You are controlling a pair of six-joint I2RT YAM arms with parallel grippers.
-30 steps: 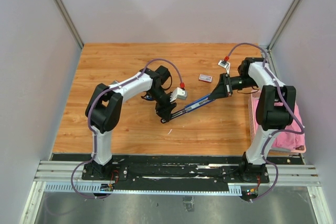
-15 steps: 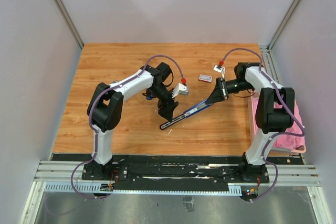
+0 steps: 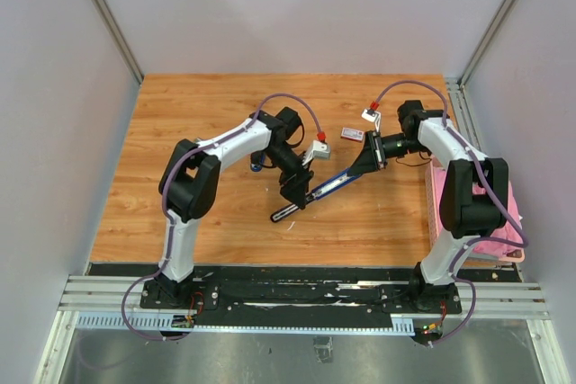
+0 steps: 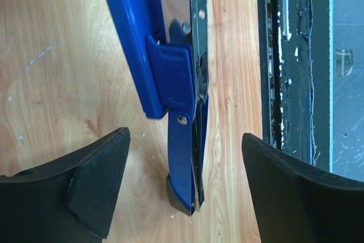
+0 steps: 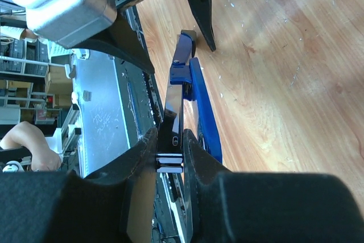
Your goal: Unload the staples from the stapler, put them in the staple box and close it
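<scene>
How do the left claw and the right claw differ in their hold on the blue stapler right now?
The left claw stands open, fingers wide on either side of the stapler, not touching it; the right claw is shut on the stapler. The left claw sits at the stapler's nearer end, the right claw at its farther end. Both have black fingers.

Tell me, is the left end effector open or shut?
Open. On the left end effector, both black fingers stand wide apart, the blue stapler lying between them, touching neither.

No legible text or markings
</scene>
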